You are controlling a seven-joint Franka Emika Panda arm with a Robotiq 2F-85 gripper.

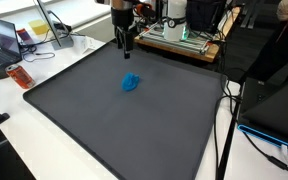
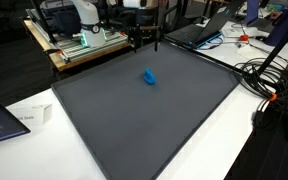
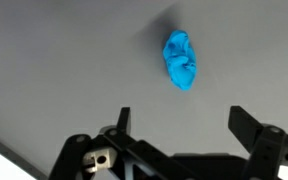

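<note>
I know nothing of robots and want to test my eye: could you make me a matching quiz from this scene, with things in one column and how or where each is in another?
Things:
1. pincer
2. blue lump
3. mat
4. laptop

States or places:
A. dark grey, flat and wide
B. open, holding nothing
C. off the mat, lid open
D. lying on the mat, untouched

Pairs: 1-B, 2-D, 3-A, 4-C.

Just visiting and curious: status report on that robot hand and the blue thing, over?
Hand open, empty, hovering above the dark mat. Blue crumpled thing lying on the mat, untouched. Nothing in the way between them.
</note>
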